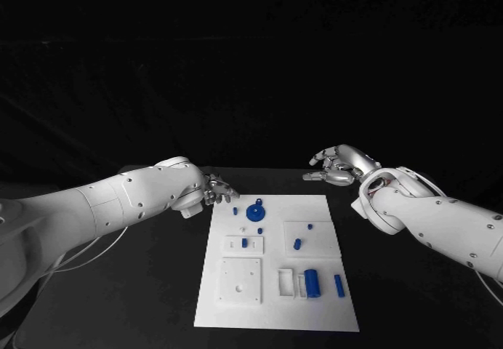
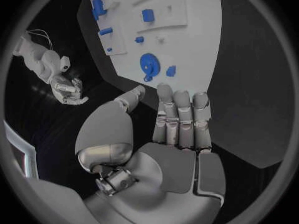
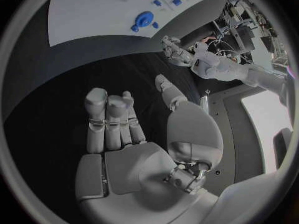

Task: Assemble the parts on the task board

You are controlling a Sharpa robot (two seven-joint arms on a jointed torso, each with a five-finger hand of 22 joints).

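Hands empty above board's far corners

Board (image 1: 275,305) lies mid-table, long axis running away from the robot; blue gear (image 1: 256,213) sits near its far end. Left hand (image 1: 217,190) hovers by the far-left corner, fingers loosely apart, holding nothing. Right hand (image 1: 337,166) hangs beyond the far-right corner, fingers parted, empty.
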